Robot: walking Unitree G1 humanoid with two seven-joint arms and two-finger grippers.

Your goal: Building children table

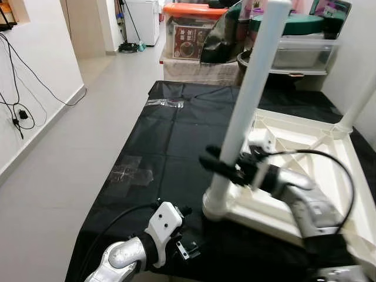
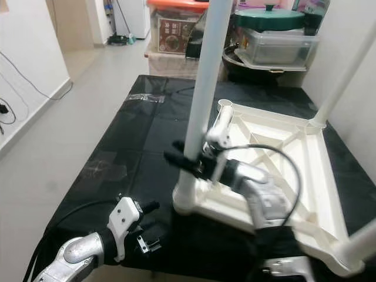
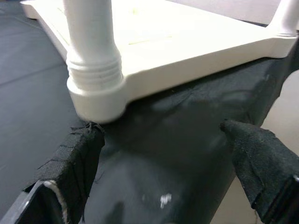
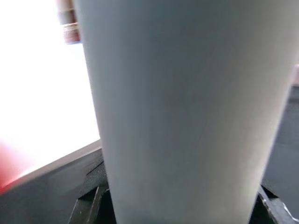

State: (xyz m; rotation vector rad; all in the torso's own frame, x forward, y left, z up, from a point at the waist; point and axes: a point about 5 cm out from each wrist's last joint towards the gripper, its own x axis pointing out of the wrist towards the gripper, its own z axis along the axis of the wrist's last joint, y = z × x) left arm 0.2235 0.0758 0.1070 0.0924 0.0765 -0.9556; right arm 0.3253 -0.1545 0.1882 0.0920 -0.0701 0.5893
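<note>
A white children's table top [image 1: 267,222] lies upside down on a black cloth [image 1: 170,135]. One white leg [image 1: 252,88] stands upright in its near left corner socket. My right gripper [image 1: 226,167] is shut on this leg a little above the socket; the leg [image 4: 187,107] presses close between its fingers in the right wrist view. My left gripper [image 2: 150,226] hovers low over the cloth, just left of that corner, open and holding nothing. Its fingers [image 3: 70,163] point at the leg's base [image 3: 93,60]. A second leg [image 2: 346,76] rises at the far right corner.
Storage boxes stand behind the cloth: one with an orange lid [image 1: 191,29], a clear bin under a green lid [image 1: 299,47]. A wall with hanging cables [image 1: 17,111] runs along the left, with grey floor beside it. Tape patches [image 1: 132,170] mark the cloth.
</note>
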